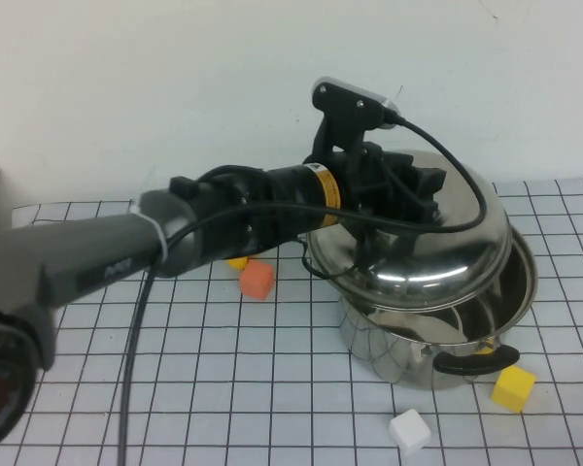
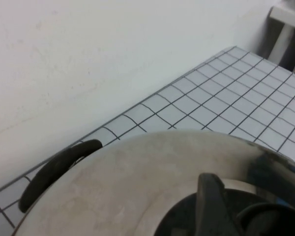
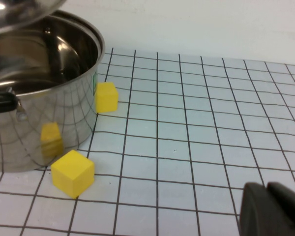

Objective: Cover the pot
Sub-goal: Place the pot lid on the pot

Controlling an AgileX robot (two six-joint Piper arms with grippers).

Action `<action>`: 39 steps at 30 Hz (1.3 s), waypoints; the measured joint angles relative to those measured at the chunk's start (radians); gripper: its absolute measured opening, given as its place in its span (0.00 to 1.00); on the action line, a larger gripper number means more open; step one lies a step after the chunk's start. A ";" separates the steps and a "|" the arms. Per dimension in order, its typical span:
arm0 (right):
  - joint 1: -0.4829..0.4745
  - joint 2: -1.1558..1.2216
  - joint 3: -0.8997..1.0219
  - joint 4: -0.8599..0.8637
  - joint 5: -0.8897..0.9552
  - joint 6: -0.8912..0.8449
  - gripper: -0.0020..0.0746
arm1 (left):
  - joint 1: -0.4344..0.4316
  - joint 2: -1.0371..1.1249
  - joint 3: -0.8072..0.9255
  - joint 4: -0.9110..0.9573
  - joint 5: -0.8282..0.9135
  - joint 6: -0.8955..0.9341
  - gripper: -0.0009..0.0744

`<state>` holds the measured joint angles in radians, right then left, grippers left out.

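Note:
The large steel pot with black side handles stands right of the table's centre. The domed steel lid lies tilted over it, low on the far left and raised at the front right, where the pot's inside shows. My left gripper is on top of the lid, shut on its knob, which it hides. In the left wrist view, the lid fills the lower part of the frame, with a pot handle beyond it and my left gripper. My right gripper is shut and empty, low over the table, away from the pot.
An orange block lies left of the pot under my left arm. A yellow block and a white block lie in front of it. The right wrist view shows two yellow blocks beside the pot.

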<state>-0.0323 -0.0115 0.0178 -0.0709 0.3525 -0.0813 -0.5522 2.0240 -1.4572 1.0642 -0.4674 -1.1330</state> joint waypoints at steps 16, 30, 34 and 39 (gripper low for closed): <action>0.000 0.000 0.000 0.000 0.000 0.000 0.04 | -0.042 0.075 -0.058 0.002 0.011 -0.053 0.44; 0.000 0.000 0.000 0.000 0.000 0.000 0.04 | -0.042 0.104 -0.058 0.010 0.034 -0.051 0.44; 0.000 0.000 0.000 0.000 0.000 0.000 0.04 | -0.042 0.104 -0.058 0.008 0.019 -0.051 0.44; 0.000 0.000 0.000 0.000 0.000 0.000 0.04 | -0.042 0.104 -0.058 0.008 0.013 -0.049 0.44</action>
<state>-0.0323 -0.0115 0.0178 -0.0709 0.3525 -0.0813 -0.5943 2.1280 -1.5156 1.0721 -0.4547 -1.1820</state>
